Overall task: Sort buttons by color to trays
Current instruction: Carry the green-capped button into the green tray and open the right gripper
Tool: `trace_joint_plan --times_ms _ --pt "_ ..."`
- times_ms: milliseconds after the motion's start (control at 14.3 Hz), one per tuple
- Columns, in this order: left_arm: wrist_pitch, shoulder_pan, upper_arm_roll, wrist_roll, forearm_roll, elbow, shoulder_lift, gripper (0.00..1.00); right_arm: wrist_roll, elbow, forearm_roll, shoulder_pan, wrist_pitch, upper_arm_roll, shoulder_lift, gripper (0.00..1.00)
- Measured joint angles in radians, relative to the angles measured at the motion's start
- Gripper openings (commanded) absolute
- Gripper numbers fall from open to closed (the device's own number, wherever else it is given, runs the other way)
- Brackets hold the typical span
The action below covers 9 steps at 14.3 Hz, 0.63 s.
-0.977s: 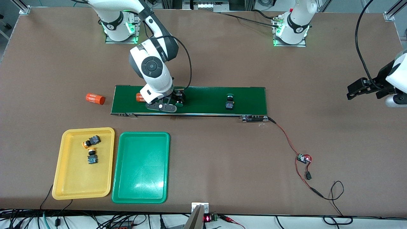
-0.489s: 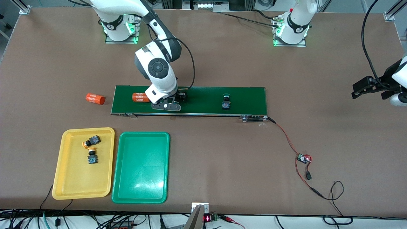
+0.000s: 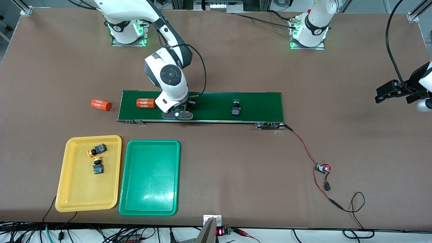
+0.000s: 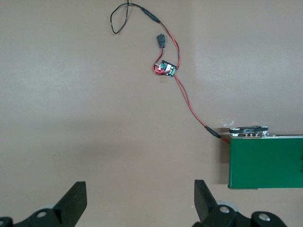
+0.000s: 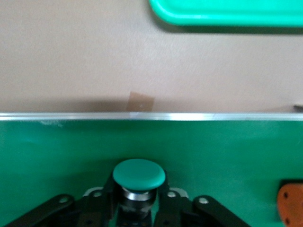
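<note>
Right gripper (image 3: 178, 113) low on conveyor belt (image 3: 260, 108), apparently pinching green button (image 5: 138, 174). Risk: shallow grip slips on lift. Left gripper (image 4: 137, 201) spread, waiting over table (image 3: 236, 168).

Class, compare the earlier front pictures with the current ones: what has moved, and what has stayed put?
On the conveyor belt, the orange cylinder and the free green button drifted toward the right arm's end. The right tool shifted over the belt onto a green button. The left tool retreated slightly. Both trays unchanged.
</note>
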Motion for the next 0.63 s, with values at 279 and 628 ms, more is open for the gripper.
trace_joint_plan --times_ms 279,628 --pt "0.0 0.002 0.0 0.0 0.0 0.0 0.001 1.0 -0.12 0.066 0.0 -0.076 -0.037 -0.006 -0.021 0.05" --pt "0.0 0.002 0.0 0.0 0.0 0.0 0.001 1.0 -0.305 0.203 0.0 -0.211 -0.121 -0.015 -0.012 0.06"
